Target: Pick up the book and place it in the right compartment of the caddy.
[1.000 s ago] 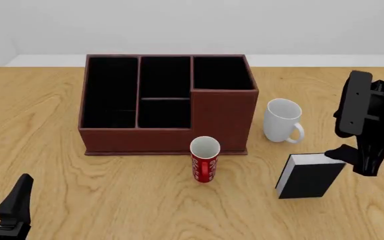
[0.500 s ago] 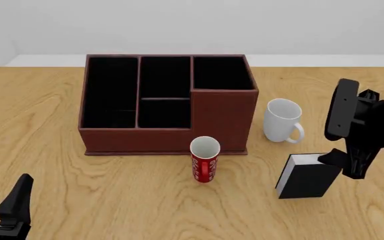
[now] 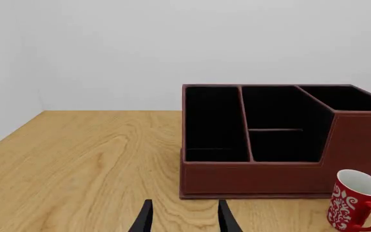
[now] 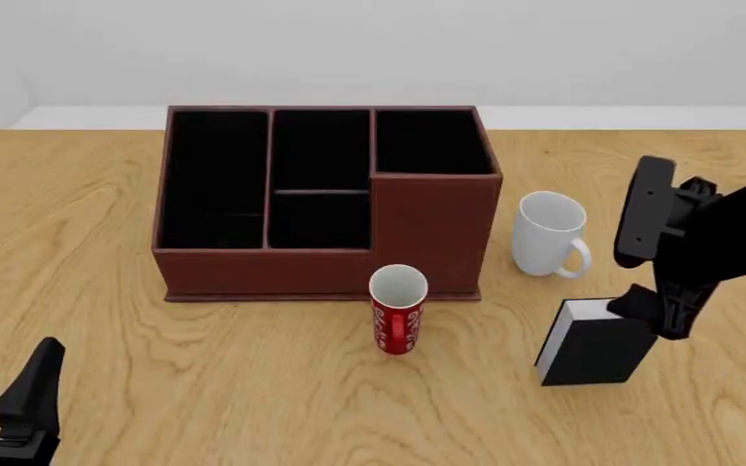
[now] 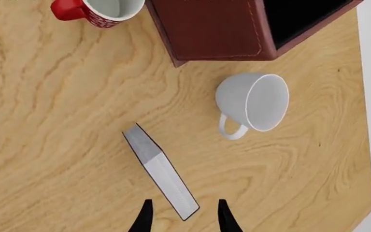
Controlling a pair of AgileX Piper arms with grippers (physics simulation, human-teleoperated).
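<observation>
Presently we list, on the wooden surface [image 4: 114,349]: one caddy [image 4: 327,199], upper centre of the front view, its right compartment [image 4: 431,143] at the box's upper right corner. One red mug [image 4: 398,309] stands just before the caddy's front wall; one white mug [image 4: 550,234] sits right of it. One book [image 4: 598,341], upright at lower right, apart from both mugs. Right hand [image 5: 182,217]: above the book's top edge, fingers [image 5: 145,216] parted narrowly to either side of it, nothing gripped. Left hand [image 3: 184,218]: lower left corner of the front view, fingers narrowly parted, holding nothing, well away from the book.
</observation>
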